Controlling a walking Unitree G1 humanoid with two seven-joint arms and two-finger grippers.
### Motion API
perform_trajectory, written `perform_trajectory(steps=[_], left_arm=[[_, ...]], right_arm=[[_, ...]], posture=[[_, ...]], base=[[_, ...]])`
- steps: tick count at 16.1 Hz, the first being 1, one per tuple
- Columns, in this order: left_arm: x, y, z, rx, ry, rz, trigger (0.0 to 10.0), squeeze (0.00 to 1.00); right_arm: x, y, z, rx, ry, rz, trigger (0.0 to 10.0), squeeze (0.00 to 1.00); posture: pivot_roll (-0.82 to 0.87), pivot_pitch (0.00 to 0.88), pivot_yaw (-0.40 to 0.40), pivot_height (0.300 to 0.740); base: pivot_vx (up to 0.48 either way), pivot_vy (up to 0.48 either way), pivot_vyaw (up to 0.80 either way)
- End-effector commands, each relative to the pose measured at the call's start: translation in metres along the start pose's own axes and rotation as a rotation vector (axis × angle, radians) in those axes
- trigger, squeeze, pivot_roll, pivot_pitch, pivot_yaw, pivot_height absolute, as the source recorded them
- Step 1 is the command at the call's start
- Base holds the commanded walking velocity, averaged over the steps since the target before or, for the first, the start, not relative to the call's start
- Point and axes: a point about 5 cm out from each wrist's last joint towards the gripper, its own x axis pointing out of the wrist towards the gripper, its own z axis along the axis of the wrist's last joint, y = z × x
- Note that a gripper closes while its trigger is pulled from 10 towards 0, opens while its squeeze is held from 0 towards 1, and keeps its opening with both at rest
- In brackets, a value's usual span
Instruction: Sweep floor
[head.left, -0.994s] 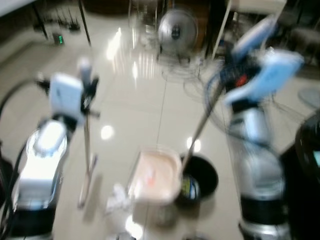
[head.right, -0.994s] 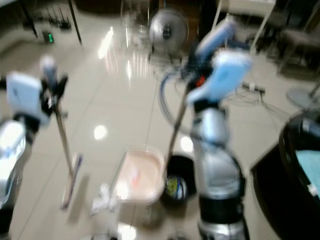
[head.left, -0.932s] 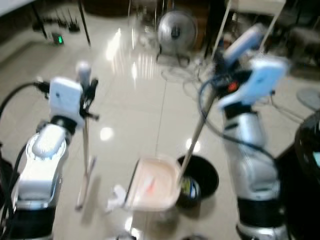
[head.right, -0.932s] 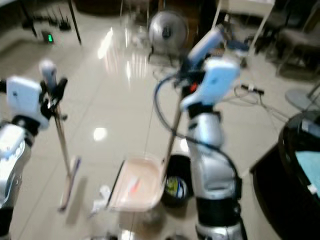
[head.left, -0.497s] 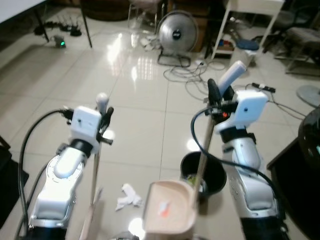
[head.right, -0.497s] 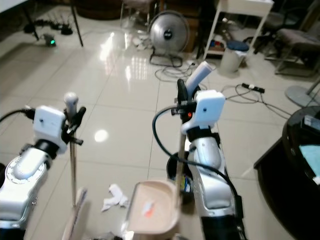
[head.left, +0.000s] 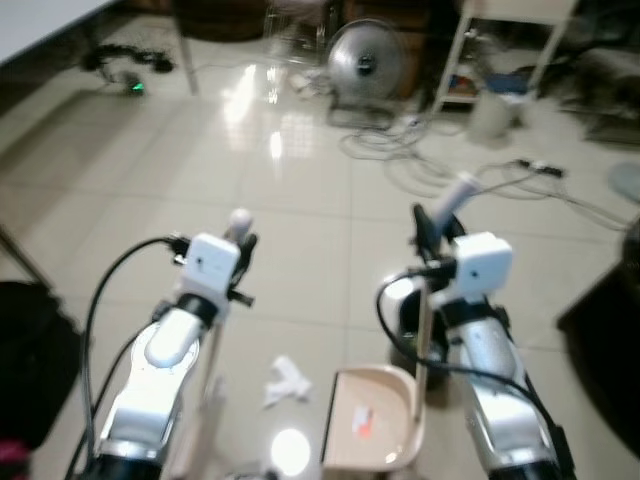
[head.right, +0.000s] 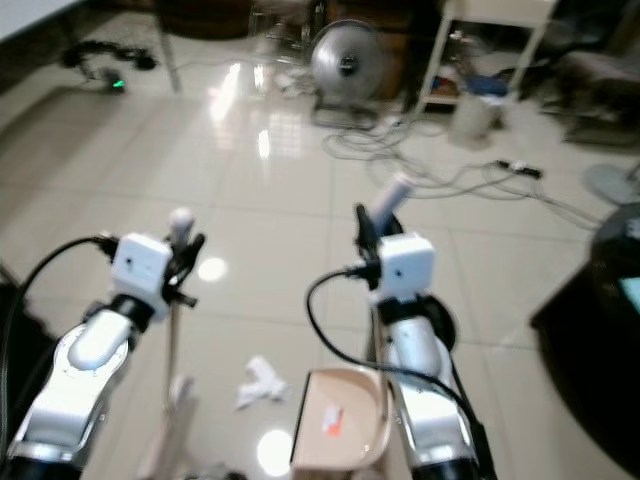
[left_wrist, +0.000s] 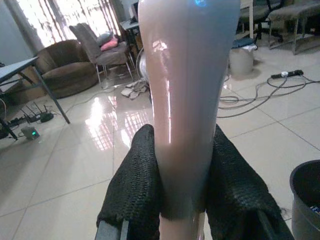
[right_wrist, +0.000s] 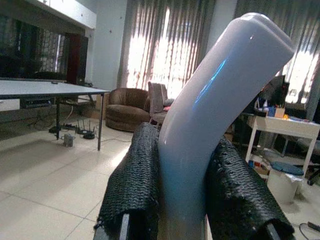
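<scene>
Left claw (left_wrist: 182, 200) clamps broom handle (left_wrist: 187, 100), right claw (right_wrist: 182, 200) clamps dustpan handle (right_wrist: 210, 105)

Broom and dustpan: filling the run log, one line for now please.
left gripper: shut on broom handle | right gripper: shut on dustpan handle | crumpled paper: on floor beside dustpan

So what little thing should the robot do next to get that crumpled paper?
Probably swing the broom, gripped in the left claw, toward the crumpled paper and push it to the dustpan. The paper lies on the floor between broom and dustpan, just off the pan's open side, and the right claw already holds the dustpan handle.
</scene>
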Motion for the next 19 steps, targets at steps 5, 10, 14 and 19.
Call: perform_trajectory(steps=[5, 10, 14, 19], left_arm=[[0.005, 0.004, 0.006, 0.015, -0.035, 0.02, 10.0, 0.0], [0.005, 0.006, 0.011, 0.081, -0.069, 0.021, 10.0, 0.0], [0.005, 0.007, 0.008, -0.015, -0.05, 0.053, 10.0, 0.0], [0.013, 0.009, 0.019, -0.013, -0.085, 0.074, 10.0, 0.0]], right_arm=[[-0.004, -0.002, 0.002, 0.043, -0.041, 0.0, 10.0, 0.0], [-0.005, -0.003, -0.001, 0.08, -0.026, -0.004, 10.0, 0.0], [-0.008, -0.008, -0.004, 0.105, -0.006, -0.043, 10.0, 0.0], [-0.002, -0.022, 0.0, 0.134, 0.036, -0.143, 10.0, 0.0]], posture=[[0.03, 0.065, -0.017, 0.74], [0.03, 0.066, -0.02, 0.74], [0.03, 0.065, -0.018, 0.74], [0.02, 0.048, -0.026, 0.74]], base=[[0.0, 0.345, 0.0], [0.0, 0.107, 0.0], [0.0, -0.36, 0.0], [0.0, 0.0, 0.0]])
